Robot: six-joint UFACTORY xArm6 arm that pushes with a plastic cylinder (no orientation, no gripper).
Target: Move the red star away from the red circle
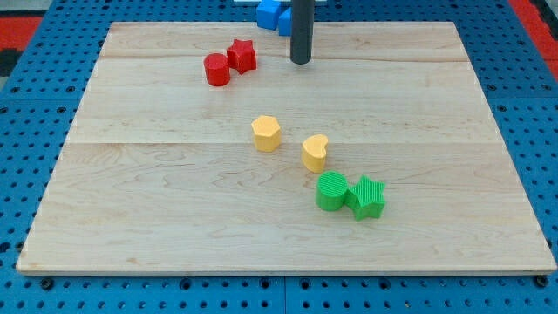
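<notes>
- Two red blocks are sitting touching near the board's top left: the red star just right of and slightly above the red circle.
- No separating has happened yet, so the approach step seems to be in hand.
- My tip is standing right of the star, apart from it, with blue blocks behind the rod.
- Pushing from here would likely drive the star into the circle; I judge the tip needs to get between them, or to the star's lower left, then shove it up and right.
- No claw is fitted, so nothing is being held; the rod is hanging upright.
</notes>
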